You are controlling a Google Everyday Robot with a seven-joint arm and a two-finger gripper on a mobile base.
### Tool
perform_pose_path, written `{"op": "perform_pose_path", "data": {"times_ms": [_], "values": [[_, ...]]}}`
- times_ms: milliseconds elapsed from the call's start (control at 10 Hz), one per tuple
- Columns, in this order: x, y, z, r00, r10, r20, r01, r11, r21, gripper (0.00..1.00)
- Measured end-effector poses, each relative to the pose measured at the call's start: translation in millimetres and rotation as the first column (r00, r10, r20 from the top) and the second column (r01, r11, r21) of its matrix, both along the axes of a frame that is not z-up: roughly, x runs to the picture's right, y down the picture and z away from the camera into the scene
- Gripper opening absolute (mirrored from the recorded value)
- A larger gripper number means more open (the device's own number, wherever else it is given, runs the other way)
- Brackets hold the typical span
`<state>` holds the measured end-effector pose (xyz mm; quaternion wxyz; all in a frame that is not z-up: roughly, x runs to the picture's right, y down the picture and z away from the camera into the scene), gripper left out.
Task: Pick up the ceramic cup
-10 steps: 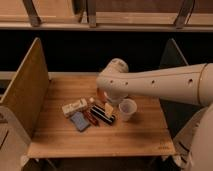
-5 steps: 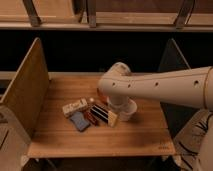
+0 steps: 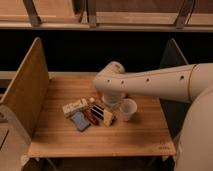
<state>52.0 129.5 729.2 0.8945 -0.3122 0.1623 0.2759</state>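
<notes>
The ceramic cup [image 3: 128, 109] is small, plain and whitish, and stands upright on the wooden table [image 3: 60, 140], right of centre. My white arm reaches in from the right and bends down over the table. My gripper [image 3: 112, 102] hangs low under the wrist, just left of the cup and close to it. The wrist hides most of the gripper. I cannot tell whether it touches the cup.
A cluster of small items lies left of the cup: a pale box [image 3: 75, 106], a blue pad [image 3: 80, 121] and brown and red packets [image 3: 98, 115]. A wooden side panel [image 3: 25, 92] stands at the left and a dark panel [image 3: 172, 62] at the right.
The wrist has come down and shifted slightly toward the table beside the cup. The cup and the other items have not moved.
</notes>
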Motion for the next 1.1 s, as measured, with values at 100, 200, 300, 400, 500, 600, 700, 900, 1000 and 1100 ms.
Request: {"op": "perform_pose_path", "data": {"times_ms": [100,200,300,400,500,600,700,900,1000,1100], "values": [[4.3,7.0,9.2,1.0,0.017,-0.007,-0.017,0.9994,-0.029,0.8],[6.1,11.8,16.1,1.0,0.026,-0.012,-0.027,0.9984,-0.051,0.8],[6.8,13.6,20.9,0.999,0.029,-0.018,-0.031,0.9976,-0.062,0.8],[14.6,13.8,25.7,0.999,0.032,-0.038,-0.034,0.997,-0.069,0.8],[19.9,13.6,28.9,0.998,0.034,-0.05,-0.038,0.9966,-0.073,0.8],[23.0,16.5,32.4,0.997,0.042,-0.058,-0.046,0.9954,-0.083,0.8],[25.7,20.8,40.7,0.997,0.049,-0.067,-0.056,0.9934,-0.1,0.8],[29.1,31.3,56.2,0.994,0.075,-0.078,-0.086,0.9866,-0.139,0.77],[30.5,35.6,63.7,0.993,0.089,-0.08,-0.1,0.9826,-0.156,0.69],[32.9,37.3,70.1,0.992,0.098,-0.085,-0.111,0.9799,-0.166,0.58]]}}
